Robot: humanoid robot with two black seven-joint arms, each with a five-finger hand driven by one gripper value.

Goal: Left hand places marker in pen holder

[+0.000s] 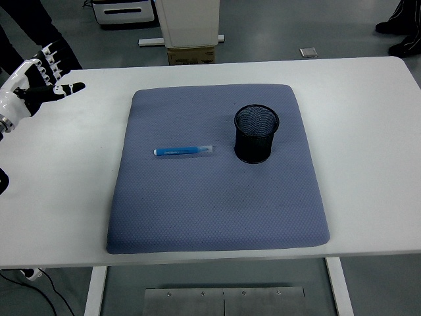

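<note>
Lying flat on the blue-grey mat (pixel 217 217), the marker (pixel 185 151) sits a little left of the mat's middle, lengthwise across, its pale cap end pointing toward the pen holder (pixel 256 133). I see the pen holder, a black mesh cup, standing upright just beside that end, apart from the marker, toward the mat's far right part. The mat covers the middle of the white bench (pixel 368 131). My left hand (pixel 41 83) is over the bench's far left corner, well apart from the marker, fingers spread and holding nothing, thumb pointing toward the mat. Beyond the bench's far edge I can make out a cardboard box (pixel 191 55) on the floor and a person's dark trouser leg (pixel 46 26) at the top left.
</note>
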